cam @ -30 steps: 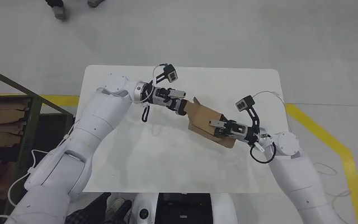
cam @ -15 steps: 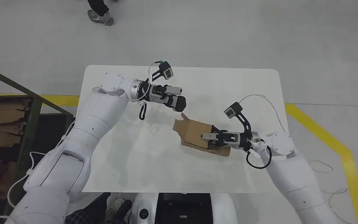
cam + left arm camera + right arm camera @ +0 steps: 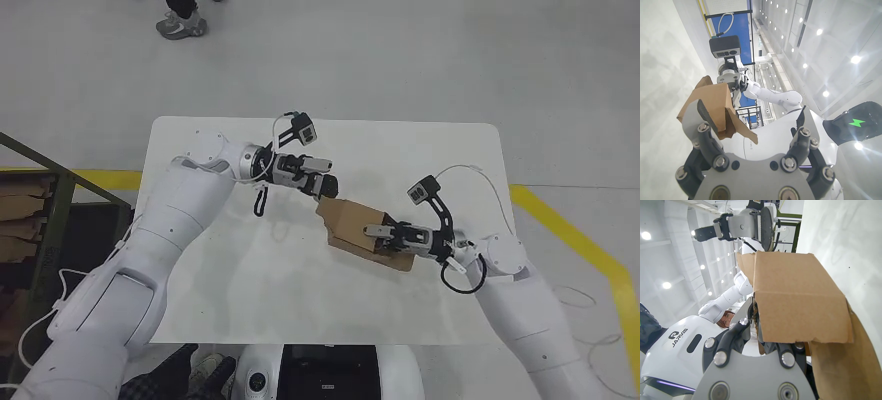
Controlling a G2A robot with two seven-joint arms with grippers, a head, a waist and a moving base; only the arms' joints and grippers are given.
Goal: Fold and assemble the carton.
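Note:
A brown cardboard carton (image 3: 358, 226) is held partly folded above the middle of the white table (image 3: 220, 290), with loose flaps at both ends. My right gripper (image 3: 386, 233) is shut on the wall at its near end; in the right wrist view the carton (image 3: 797, 298) covers one finger of that gripper (image 3: 757, 313). My left gripper (image 3: 328, 187) is open at the carton's far end. In the left wrist view the carton (image 3: 710, 102) sits just in front of one finger of the left gripper (image 3: 749, 111), with a flap hanging between the fingers.
A green rack (image 3: 40, 215) with flat cardboard sheets stands off the table's left side. A yellow floor line (image 3: 580, 250) runs past the right edge. The table has bare room in front and to the left of the carton.
The left gripper drew back from the carton, then returned to its far end. The right gripper pulled the carton nearer, then moved it back toward the left gripper.

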